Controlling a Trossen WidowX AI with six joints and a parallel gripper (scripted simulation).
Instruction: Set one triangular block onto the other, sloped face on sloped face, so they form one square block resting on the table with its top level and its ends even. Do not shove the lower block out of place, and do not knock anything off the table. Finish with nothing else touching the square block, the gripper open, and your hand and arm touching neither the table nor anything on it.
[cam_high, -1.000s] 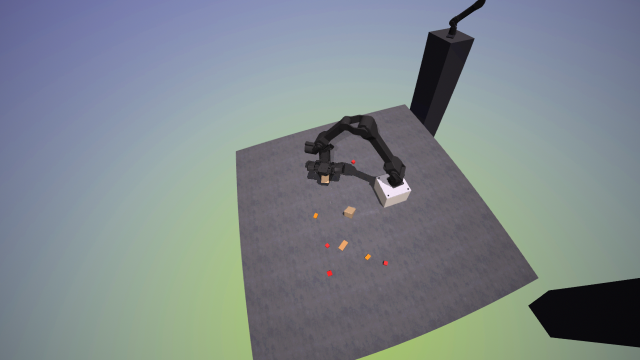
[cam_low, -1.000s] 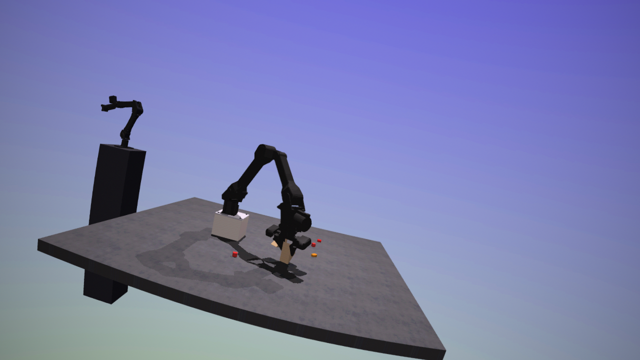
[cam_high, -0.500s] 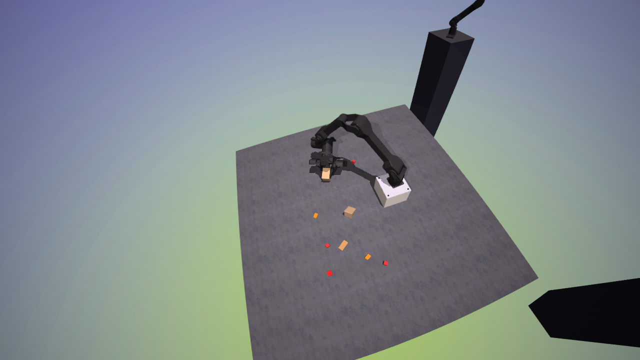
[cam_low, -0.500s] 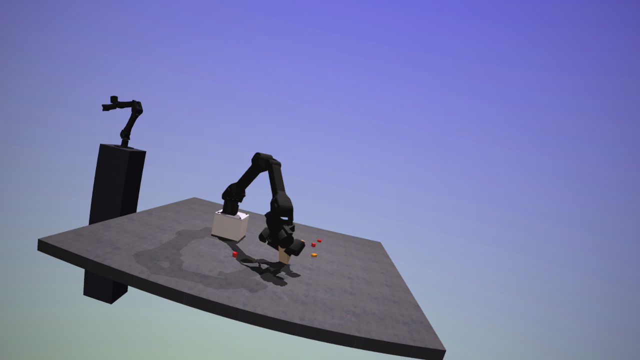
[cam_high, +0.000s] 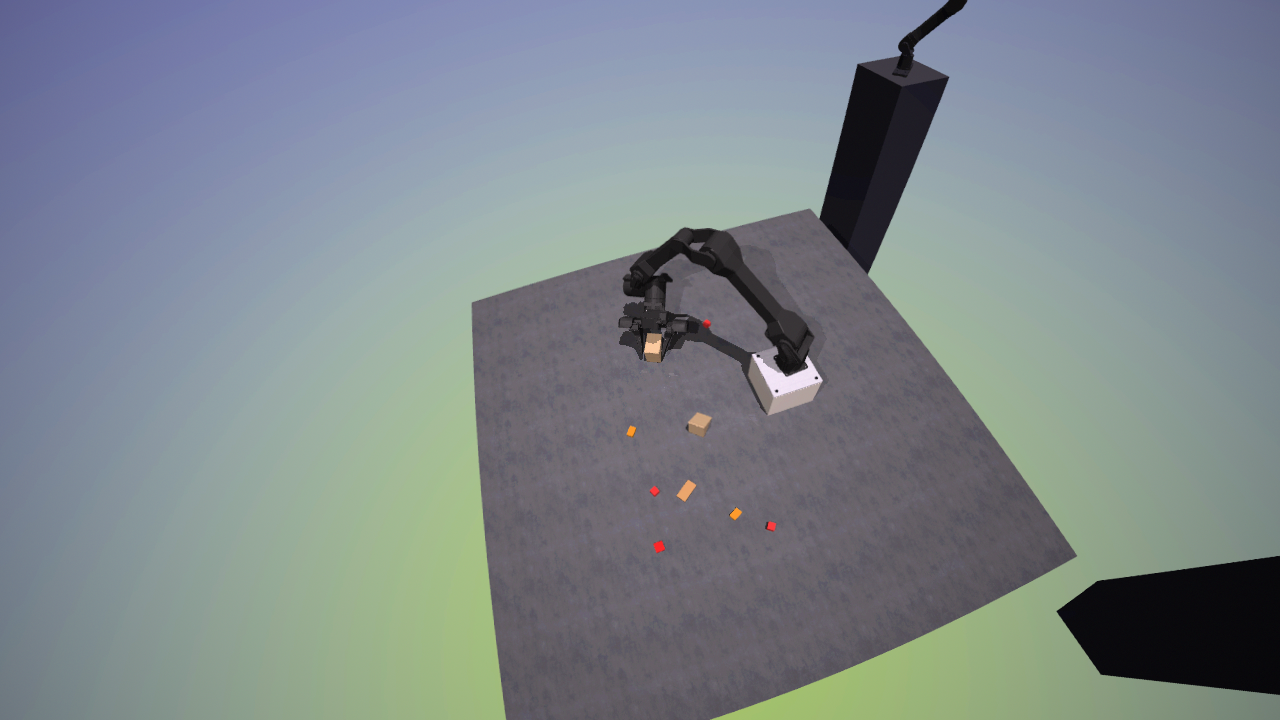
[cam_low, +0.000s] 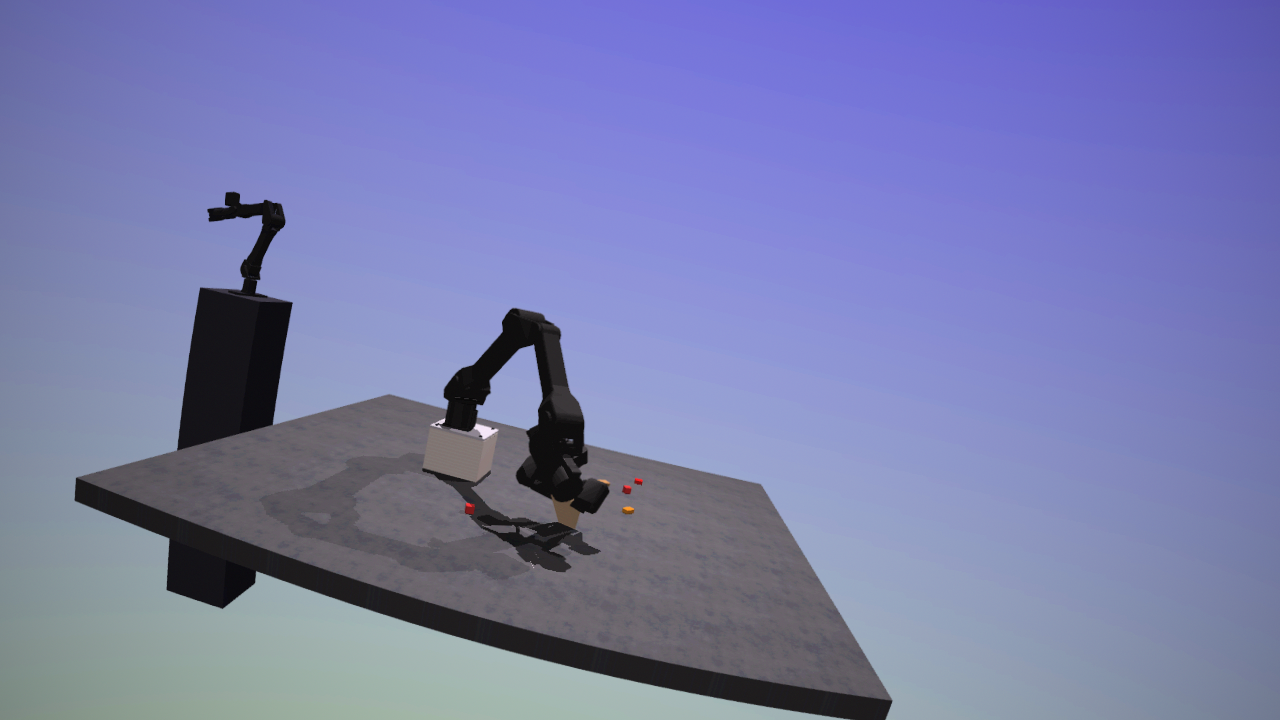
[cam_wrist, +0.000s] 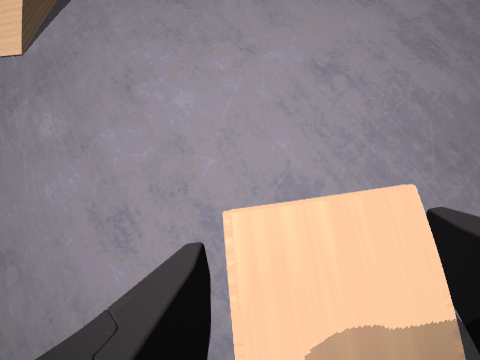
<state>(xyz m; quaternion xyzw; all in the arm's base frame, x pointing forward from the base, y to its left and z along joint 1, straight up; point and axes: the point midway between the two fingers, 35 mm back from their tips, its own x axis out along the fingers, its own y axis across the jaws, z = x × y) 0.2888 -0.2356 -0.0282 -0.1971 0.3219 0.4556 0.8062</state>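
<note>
One wooden triangular block (cam_high: 653, 347) (cam_low: 565, 512) (cam_wrist: 340, 260) is between the fingers of my gripper (cam_high: 654, 354) (cam_wrist: 320, 243). The fingers are open: a gap shows beside the left finger in the wrist view, while the right finger is close to the block's side. The exterior view shows the block narrowing downward; its contact with the table is unclear. The other triangular block (cam_high: 699, 423) lies apart on the table, nearer the camera in the top view; its corner (cam_wrist: 10, 30) shows at the wrist view's top left. The arm hides it in the exterior view.
A flat orange-tan piece (cam_high: 686, 490), small orange pieces (cam_high: 631, 431) (cam_high: 735, 513) and several red cubes, including one cube (cam_high: 706, 322) (cam_low: 469, 508) near the arm, lie on the table (cam_high: 554, 626) (cam_low: 671, 626). The white base (cam_high: 787, 389) (cam_low: 458, 452) carries the arm.
</note>
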